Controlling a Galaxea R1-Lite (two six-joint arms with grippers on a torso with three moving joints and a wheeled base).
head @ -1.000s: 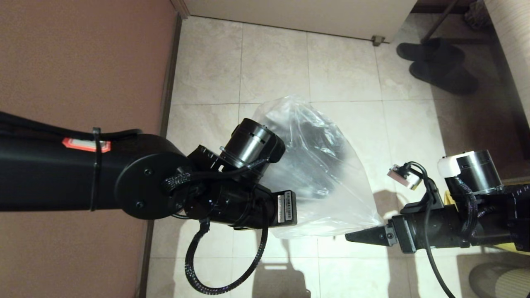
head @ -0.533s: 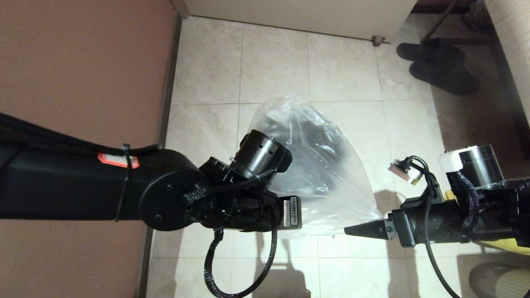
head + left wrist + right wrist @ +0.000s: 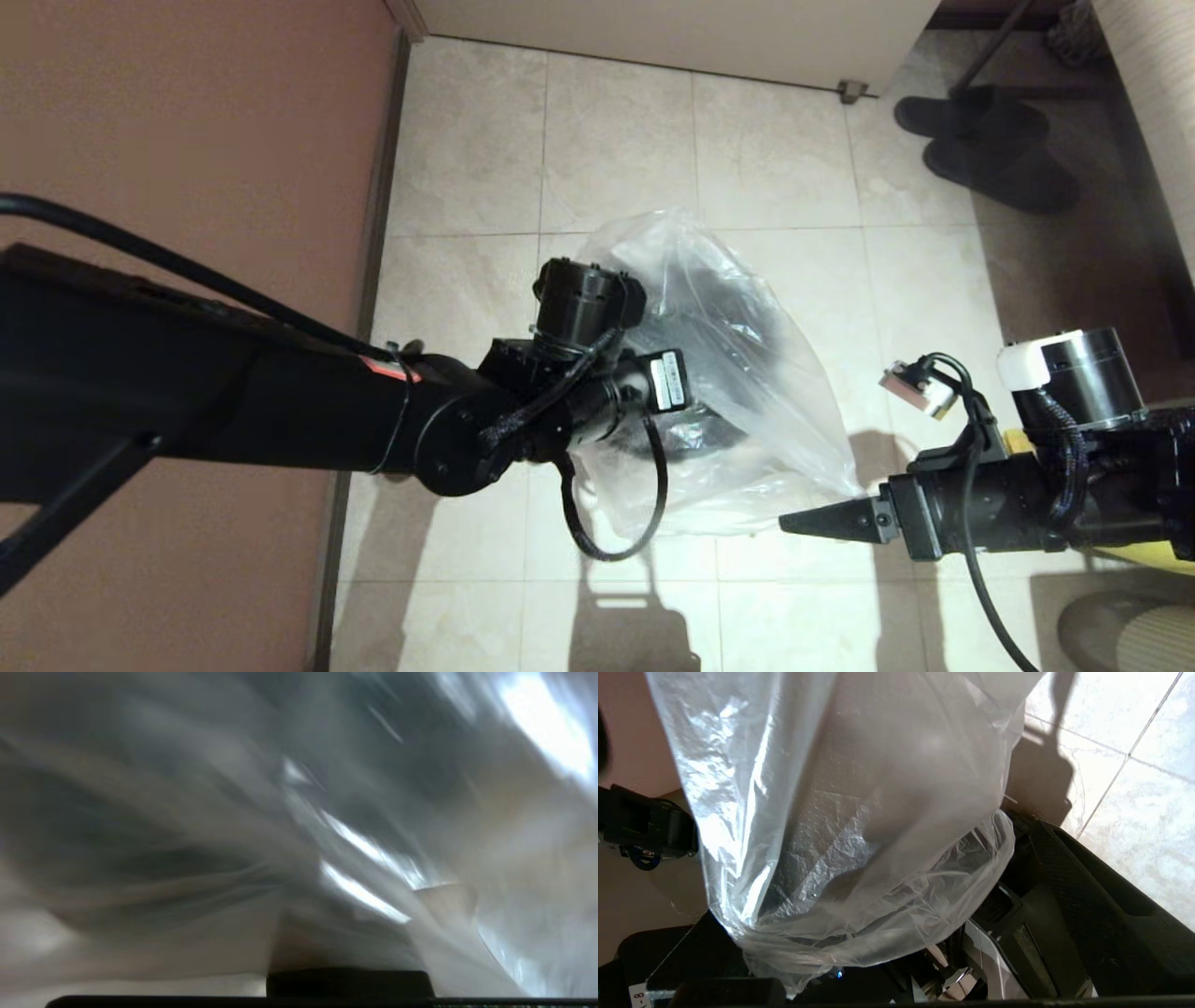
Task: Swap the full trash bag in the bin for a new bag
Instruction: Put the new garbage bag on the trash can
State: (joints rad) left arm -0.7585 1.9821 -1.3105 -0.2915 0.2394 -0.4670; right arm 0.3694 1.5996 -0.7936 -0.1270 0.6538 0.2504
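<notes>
Left gripper (image 3: 686,425) is clenched on the new bag (image 3: 747,373), draped over the bin (image 3: 719,308). Right gripper (image 3: 794,525) is spread wide at the bag's corner, grasping nothing. Risk: the thin film may tear or slip free under a one-sided pull.

New bag (image 3: 747,392): colourless, transparent, crinkled with white glare streaks; faint dotted emboss visible in right wrist view. Bin (image 3: 719,308): dark grey-black mass seen through the film. Floor (image 3: 616,140): beige mottled tiles, thin grey grout lines. Wall (image 3: 187,140) at 9 o'clock: flat reddish-brown. Slippers (image 3: 990,149) at 2 o'clock: black. Left arm (image 3: 280,420): matte black, small red-orange label. Right gripper (image 3: 822,523): black; its arm carries a silver-and-white cylinder (image 3: 1074,369).
</notes>
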